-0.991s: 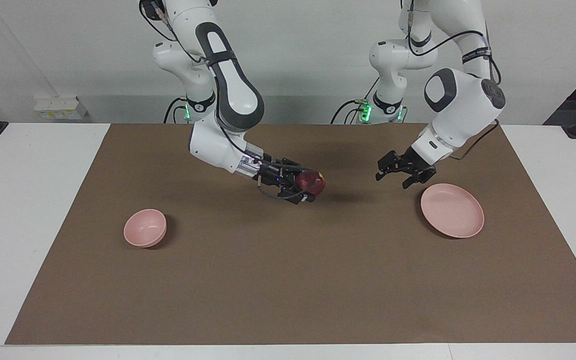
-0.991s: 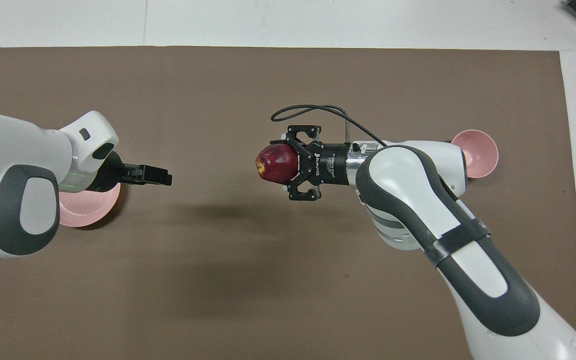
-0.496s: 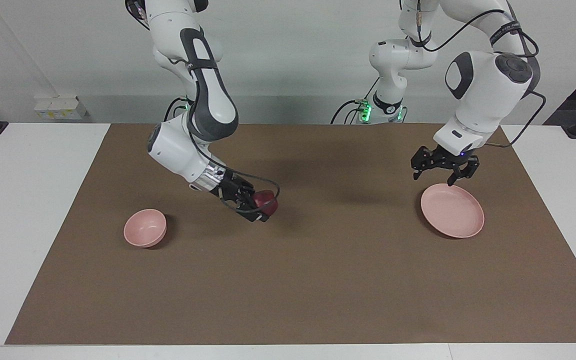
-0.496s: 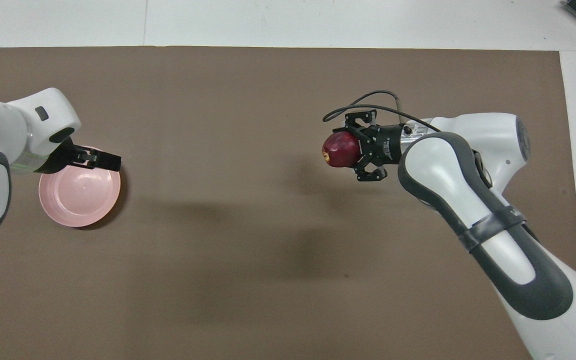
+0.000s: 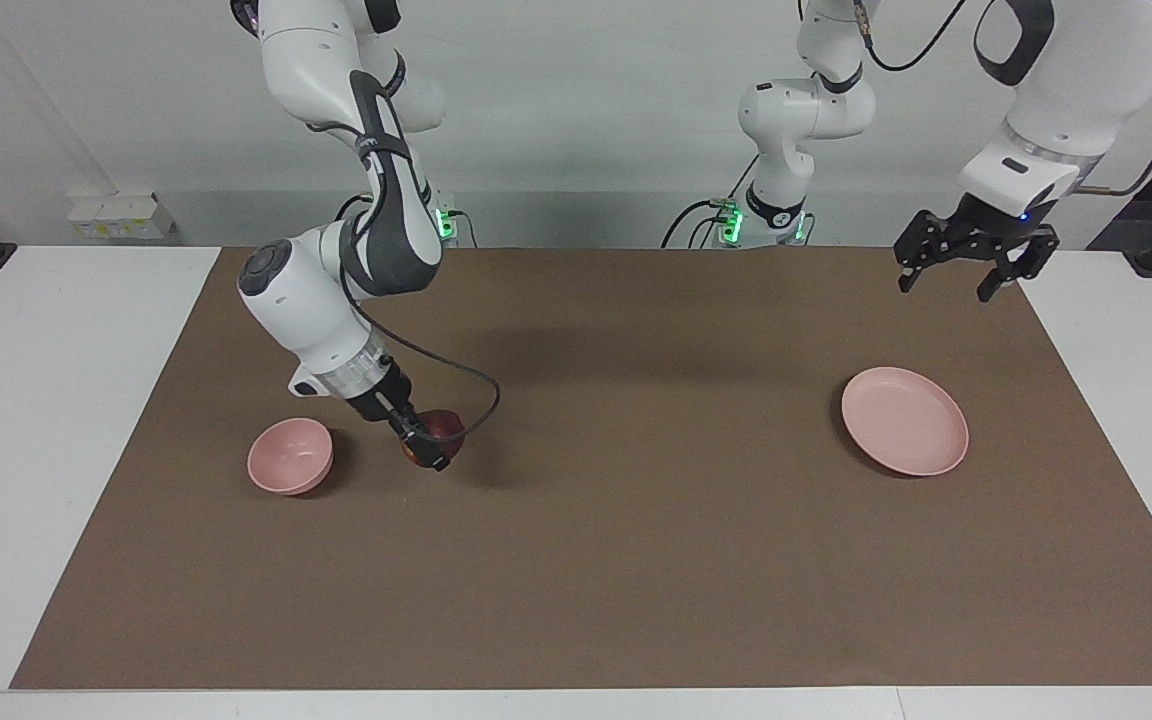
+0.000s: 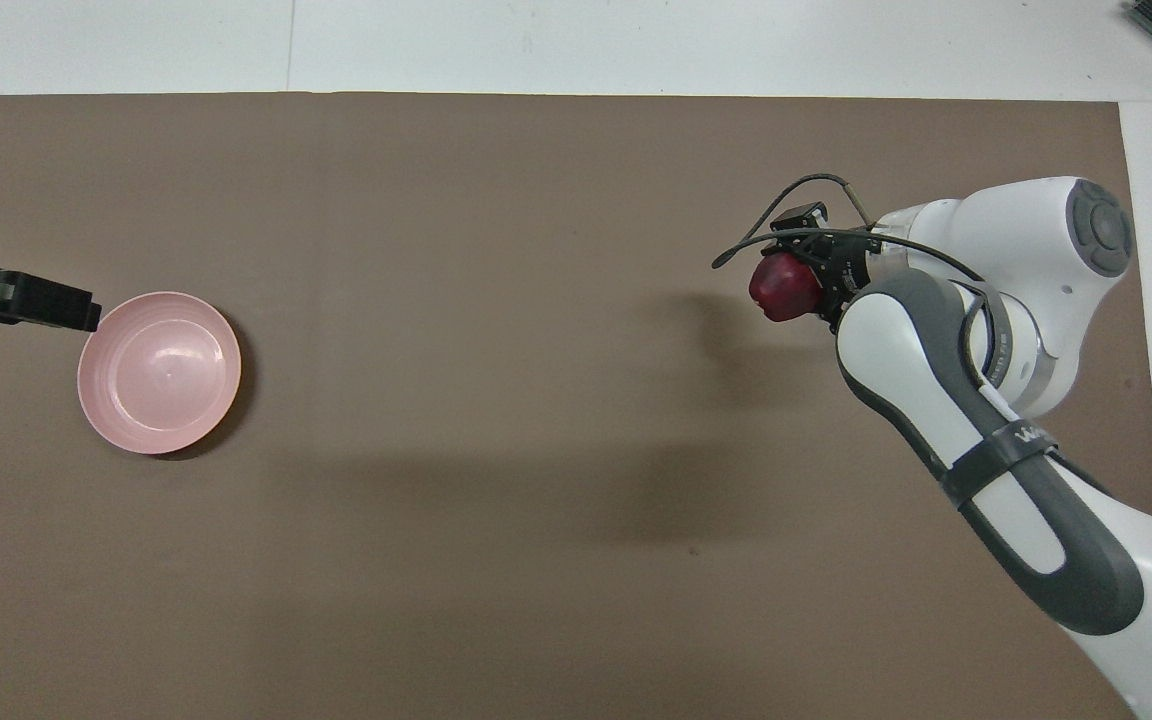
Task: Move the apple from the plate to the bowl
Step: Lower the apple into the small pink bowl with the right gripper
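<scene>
The right hand is clamped on the apple, held low over the brown mat just beside the bowl, on the side toward the plate. The bowl stands upright on the mat at the right arm's end of the counter. The plate lies flat, well apart from the bowl, at the left arm's end. The left hand hangs raised above the mat's edge near the plate, its fingers spread wide and holding nothing.
</scene>
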{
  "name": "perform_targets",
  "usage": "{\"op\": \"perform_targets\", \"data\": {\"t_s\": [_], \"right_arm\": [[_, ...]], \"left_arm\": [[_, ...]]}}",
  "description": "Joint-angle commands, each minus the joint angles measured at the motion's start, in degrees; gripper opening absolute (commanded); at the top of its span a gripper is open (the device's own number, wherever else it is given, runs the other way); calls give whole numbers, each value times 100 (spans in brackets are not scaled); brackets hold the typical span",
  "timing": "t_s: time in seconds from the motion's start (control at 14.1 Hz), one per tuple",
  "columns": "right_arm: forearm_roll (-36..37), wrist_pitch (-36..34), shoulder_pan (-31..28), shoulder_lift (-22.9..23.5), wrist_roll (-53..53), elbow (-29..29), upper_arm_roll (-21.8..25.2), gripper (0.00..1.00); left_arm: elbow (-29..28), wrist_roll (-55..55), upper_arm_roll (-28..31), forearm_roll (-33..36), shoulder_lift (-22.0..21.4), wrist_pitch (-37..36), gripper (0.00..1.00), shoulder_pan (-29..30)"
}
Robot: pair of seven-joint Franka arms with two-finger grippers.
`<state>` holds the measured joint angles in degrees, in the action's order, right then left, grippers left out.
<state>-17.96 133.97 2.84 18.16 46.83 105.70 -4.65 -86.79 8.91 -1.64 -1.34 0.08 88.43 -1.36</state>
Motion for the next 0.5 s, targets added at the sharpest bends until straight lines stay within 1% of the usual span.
{"op": "perform_targets", "data": {"t_s": [0.0, 0.21, 0.42], "right_arm": [[983, 15, -204, 21, -104, -5, 16, 0], [1872, 32, -511, 12, -95, 21, 26, 0], [2550, 23, -933, -49, -138, 152, 17, 0]], "left_arm": [[435, 111, 225, 90, 89, -633, 100, -163], [488, 365, 365, 46, 80, -845, 100, -163], [488, 375, 418, 2, 19, -784, 100, -172]]}}
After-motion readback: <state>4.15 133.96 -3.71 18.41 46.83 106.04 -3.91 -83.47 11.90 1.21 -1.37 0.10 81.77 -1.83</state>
